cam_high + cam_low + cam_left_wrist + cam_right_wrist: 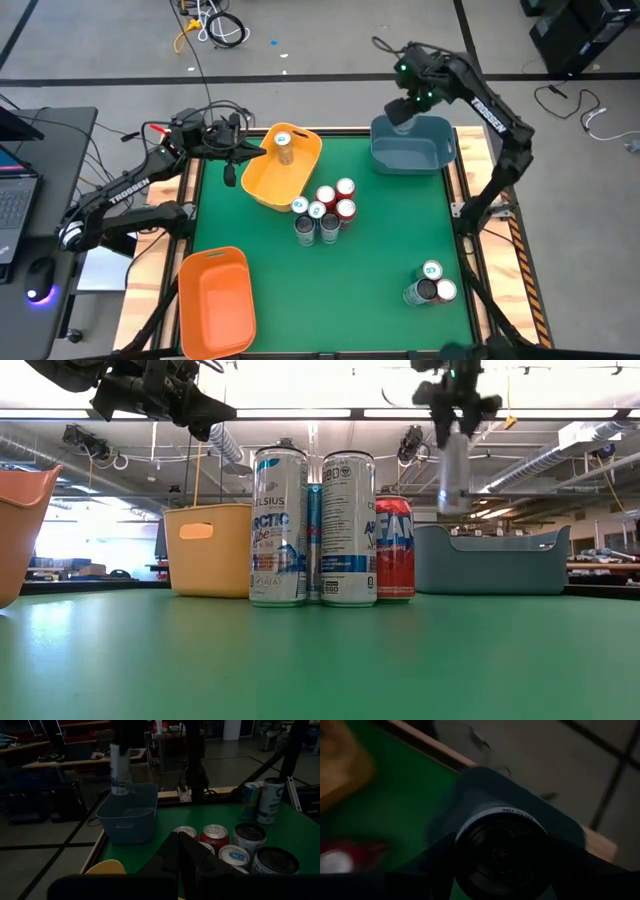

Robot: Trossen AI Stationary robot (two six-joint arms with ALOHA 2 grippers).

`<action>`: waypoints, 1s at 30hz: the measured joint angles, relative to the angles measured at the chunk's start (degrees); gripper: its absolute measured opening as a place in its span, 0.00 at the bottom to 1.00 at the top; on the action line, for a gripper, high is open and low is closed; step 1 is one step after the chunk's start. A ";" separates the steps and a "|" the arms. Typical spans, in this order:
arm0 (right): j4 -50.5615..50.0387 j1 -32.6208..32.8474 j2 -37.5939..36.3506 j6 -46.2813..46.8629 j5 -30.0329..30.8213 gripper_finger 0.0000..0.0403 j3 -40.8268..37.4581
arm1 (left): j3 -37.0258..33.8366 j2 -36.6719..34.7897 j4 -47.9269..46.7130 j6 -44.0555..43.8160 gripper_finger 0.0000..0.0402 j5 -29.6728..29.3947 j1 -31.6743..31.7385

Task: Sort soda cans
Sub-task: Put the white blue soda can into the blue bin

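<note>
Holding a tall silver can (453,470) upright, the right gripper (402,108) hangs above the blue bin (412,145), jaws clamped on the can's upper body. The can's base sits below the jaws, just over the bin's far rim in the low view; the right wrist view looks down the can (502,851) into the bin's hollow (470,785).

Step in hand, by my reading: drop-off. Do it well by lowering until the base is inside the walls before parting the jaws; a release from height risks a bounce or tip. Keep the can centred, away from the rim.

Left gripper (232,152) waits beside the yellow bin (262,185), fingers pinched shut, empty. One can (284,148) stands in that bin. Cluster of cans (324,210) remains mid-table; three more (431,285) well off from either jaws. Orange bin (215,300) holds nothing visible.
</note>
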 joint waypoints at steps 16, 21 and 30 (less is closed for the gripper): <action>8.85 -17.08 -0.15 2.62 1.77 0.61 -19.40 | 0.00 -0.01 -0.05 -0.01 0.01 0.02 0.00; 14.89 -18.72 -0.15 3.33 0.48 0.61 -24.26 | 0.00 0.01 -0.29 0.01 0.01 0.02 0.00; 22.02 -19.97 -0.22 5.17 -2.48 0.61 -30.01 | 0.00 -0.01 -0.29 -0.01 0.01 0.02 0.00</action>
